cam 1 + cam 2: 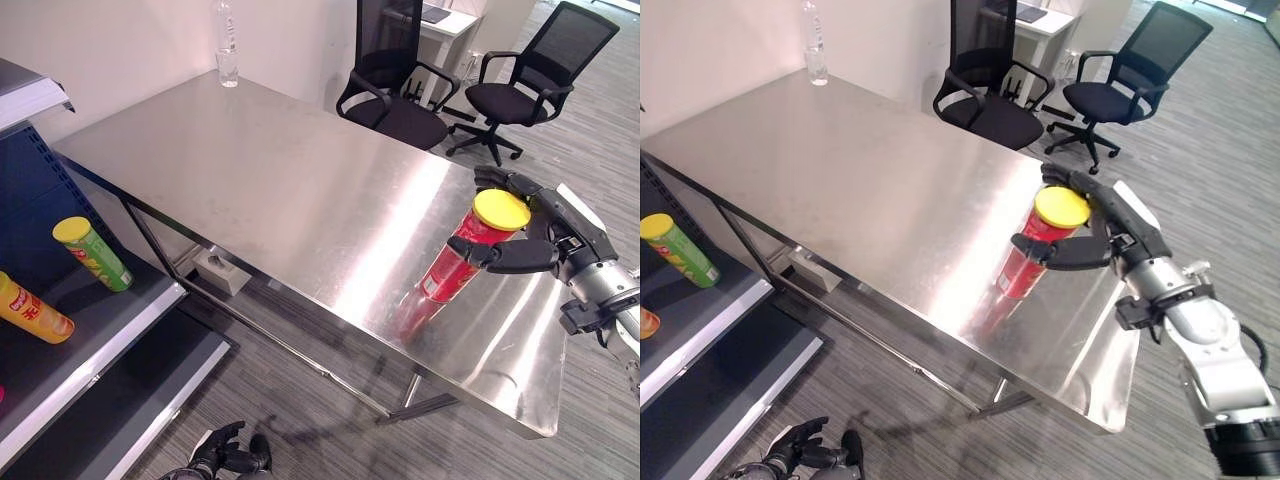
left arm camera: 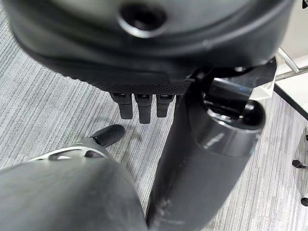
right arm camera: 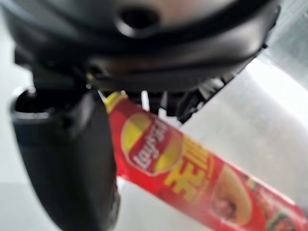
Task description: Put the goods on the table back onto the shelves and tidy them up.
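Right hand (image 1: 1110, 235) wrapped round upright red can (image 1: 1032, 258) on table (image 1: 870, 180) | left hand (image 1: 225, 450) hangs low, fingers open, empty

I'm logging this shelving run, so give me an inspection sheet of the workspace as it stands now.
Surface: steel table, bare and shiny.
Job's things: red can with yellow lid upright near the table's right end; green can and orange can standing on the shelf.
Clutter: clear bottle at the far corner.
Hands: right hand curled round the red can; left hand low, over the floor, fingers open, holding nothing.
Cables: nothing seen.
Surroundings: two office chairs, grey carpet.
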